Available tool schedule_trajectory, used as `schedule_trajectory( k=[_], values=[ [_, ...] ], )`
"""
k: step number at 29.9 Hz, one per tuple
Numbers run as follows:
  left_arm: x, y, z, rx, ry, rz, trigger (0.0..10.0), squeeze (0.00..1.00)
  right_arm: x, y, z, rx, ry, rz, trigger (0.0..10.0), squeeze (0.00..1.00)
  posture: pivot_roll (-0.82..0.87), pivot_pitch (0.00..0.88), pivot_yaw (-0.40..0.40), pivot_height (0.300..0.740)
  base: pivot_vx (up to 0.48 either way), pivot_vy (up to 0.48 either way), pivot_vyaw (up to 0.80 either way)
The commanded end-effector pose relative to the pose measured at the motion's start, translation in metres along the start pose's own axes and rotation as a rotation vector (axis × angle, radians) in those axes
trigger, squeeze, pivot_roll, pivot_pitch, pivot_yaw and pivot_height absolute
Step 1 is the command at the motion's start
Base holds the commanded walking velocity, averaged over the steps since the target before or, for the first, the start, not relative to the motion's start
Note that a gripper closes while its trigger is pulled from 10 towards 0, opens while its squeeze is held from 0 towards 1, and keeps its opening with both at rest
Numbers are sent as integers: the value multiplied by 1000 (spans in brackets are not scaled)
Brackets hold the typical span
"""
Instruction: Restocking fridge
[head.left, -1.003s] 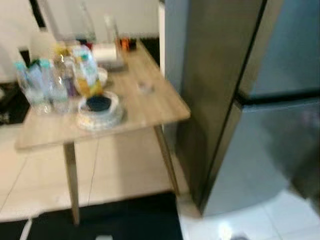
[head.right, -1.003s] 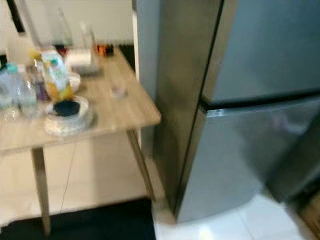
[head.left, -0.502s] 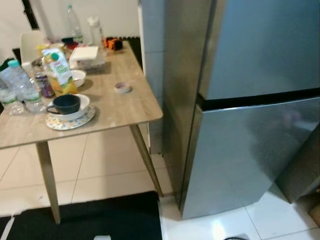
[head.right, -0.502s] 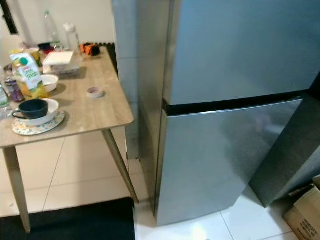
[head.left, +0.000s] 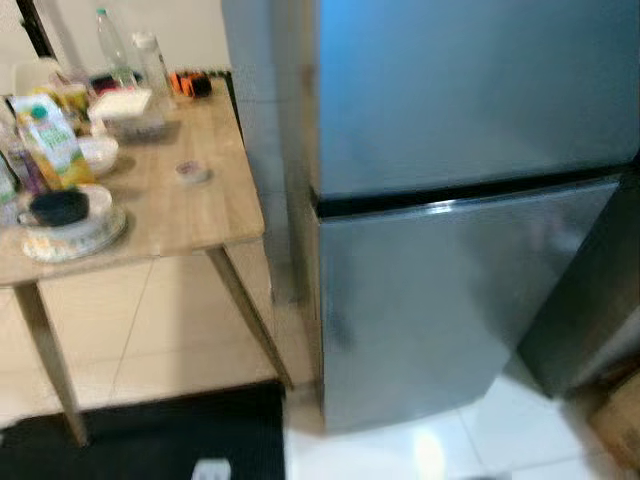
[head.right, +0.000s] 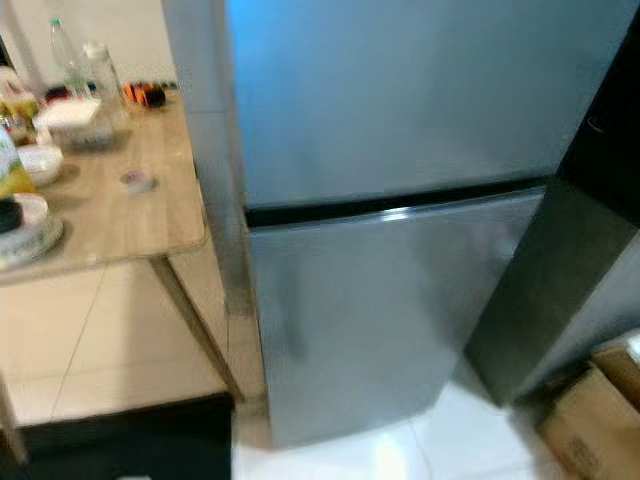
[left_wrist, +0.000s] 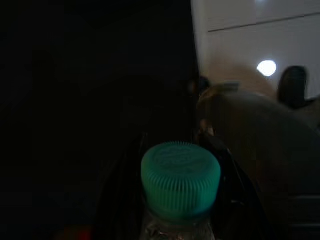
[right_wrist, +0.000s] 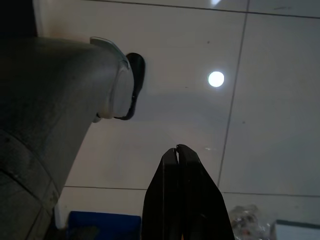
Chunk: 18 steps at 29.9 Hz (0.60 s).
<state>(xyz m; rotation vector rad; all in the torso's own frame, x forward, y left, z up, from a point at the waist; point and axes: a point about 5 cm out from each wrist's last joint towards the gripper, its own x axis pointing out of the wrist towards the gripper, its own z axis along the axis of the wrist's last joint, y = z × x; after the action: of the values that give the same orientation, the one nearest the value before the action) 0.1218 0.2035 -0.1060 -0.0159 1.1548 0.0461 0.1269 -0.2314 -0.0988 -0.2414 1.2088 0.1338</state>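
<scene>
Now a green-capped bottle (left_wrist: 180, 185) is pinched in the left pincer (left_wrist: 177, 200); the right pincer (right_wrist: 180, 165) is pressed together. The closed fridge (head.left: 450, 200) must be opened next.

One steel fridge (head.left: 450, 200) with two closed doors, one wooden table (head.left: 190, 215), two clear bottles (head.left: 112, 45) at its far edge, one juice carton (head.left: 48, 140), one dark cup (head.left: 60, 207), one cardboard box (head.right: 590, 420), one green-capped bottle (left_wrist: 180, 185).

A home kitchen: steel fridge (head.left: 450, 200) beside a wooden table (head.left: 190, 215) crowded with groceries.
</scene>
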Motion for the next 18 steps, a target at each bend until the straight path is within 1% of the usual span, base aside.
schedule_trajectory(
  k=[1,5,6,7,8,9,10,12,13,14,15,16,17,18],
  values=[
    [-1,8,-2,-13,5,15,10000,0,1,3,4,-12,-21,10,10000,0,-107,0,28,740,0,0,0],
    [-2,10,-4,-13,7,18,10000,0,0,1,8,-13,-40,5,10000,0,-107,0,27,740,0,0,0],
    [-2,12,-5,-13,8,20,10000,0,0,-1,12,-13,-60,-1,10000,0,-107,0,27,740,0,0,0],
    [-3,14,-7,-13,11,23,10000,0,0,-5,22,-40,-97,-8,10000,0,-110,0,30,740,0,0,0],
    [-3,14,-7,-13,11,23,10000,0,0,-5,22,-40,-97,-8,10000,0,-110,0,30,740,0,0,0],
    [-4,16,-8,-12,13,26,10000,0,-1,-8,32,-84,-133,-13,10000,0,-110,0,30,740,0,0,0],
    [-4,18,-10,-11,15,29,10000,0,-2,-12,51,-99,-204,-6,10000,0,-109,0,31,740,0,0,0],
    [-5,19,-11,-10,16,34,10000,0,-8,-17,89,-106,-341,43,10000,0,-109,0,32,740,0,0,0],
    [-5,19,-11,-9,17,35,10000,0,-11,-18,101,-107,-383,66,10000,0,-109,0,32,740,0,0,0],
    [-5,19,-11,-9,17,35,10000,0,-11,-18,101,-107,-383,66,10000,0,-109,0,32,740,0,0,0],
    [-5,19,-11,-9,17,35,10000,0,-15,-20,116,-127,-438,93,10000,0,-109,0,34,740,0,0,0],
    [-5,19,-11,-9,17,35,10000,0,-15,-20,116,-127,-438,93,10000,0,-109,0,34,740,0,0,0],
    [-5,19,-12,-9,17,36,10000,0,-22,-22,136,-145,-514,138,10000,0,-109,0,34,740,0,0,0],
    [-5,19,-12,-9,17,36,10000,0,-22,-22,136,-145,-514,138,10000,0,-109,0,34,740,0,0,0]
  ],
)
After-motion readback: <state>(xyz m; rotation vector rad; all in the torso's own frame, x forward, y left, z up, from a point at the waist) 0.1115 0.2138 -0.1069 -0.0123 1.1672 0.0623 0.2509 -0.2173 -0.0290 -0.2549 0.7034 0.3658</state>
